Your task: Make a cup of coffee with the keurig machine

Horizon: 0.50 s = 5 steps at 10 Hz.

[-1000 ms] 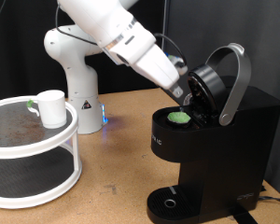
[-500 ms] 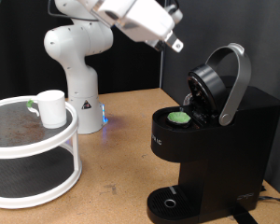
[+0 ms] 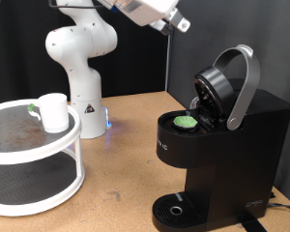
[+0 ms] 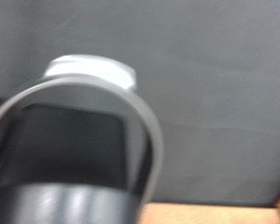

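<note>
Your gripper (image 3: 176,23) sits at about twelve o'clock in the exterior view, hard against the frame's upper edge and well above the keurig machine (image 3: 217,145); only its tip shows there, so you cannot tell how far the fingers are parted, and nothing is visible between them. The machine stands at roughly four o'clock on the wooden table (image 3: 126,145), with its silver-grey lid handle (image 3: 244,82) swung up and the brew chamber open. A green-topped pod (image 3: 187,122) lies in that open chamber. The cup (image 3: 54,111) is at nine o'clock, upright on the top tier of a round white two-level rack (image 3: 34,184), well apart from the machine and from your gripper. In the wrist view you get a blurred, close look at the curved lid handle (image 4: 145,121) arching over the dark machine head (image 4: 61,154), against a grey backdrop.
</note>
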Each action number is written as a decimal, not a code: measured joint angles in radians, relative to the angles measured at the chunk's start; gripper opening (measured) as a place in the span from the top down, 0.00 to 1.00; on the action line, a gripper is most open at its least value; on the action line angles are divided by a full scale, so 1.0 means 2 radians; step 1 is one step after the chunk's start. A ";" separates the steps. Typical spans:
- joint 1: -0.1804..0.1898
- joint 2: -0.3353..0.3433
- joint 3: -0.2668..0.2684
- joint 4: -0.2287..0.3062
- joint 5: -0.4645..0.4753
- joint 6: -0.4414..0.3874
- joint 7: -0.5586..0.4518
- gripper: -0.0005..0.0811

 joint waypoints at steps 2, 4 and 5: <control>0.013 0.000 0.012 0.002 0.063 0.044 -0.014 0.02; 0.024 0.003 0.032 0.015 0.068 0.051 0.000 0.02; 0.027 0.007 0.043 0.022 0.058 0.047 0.016 0.02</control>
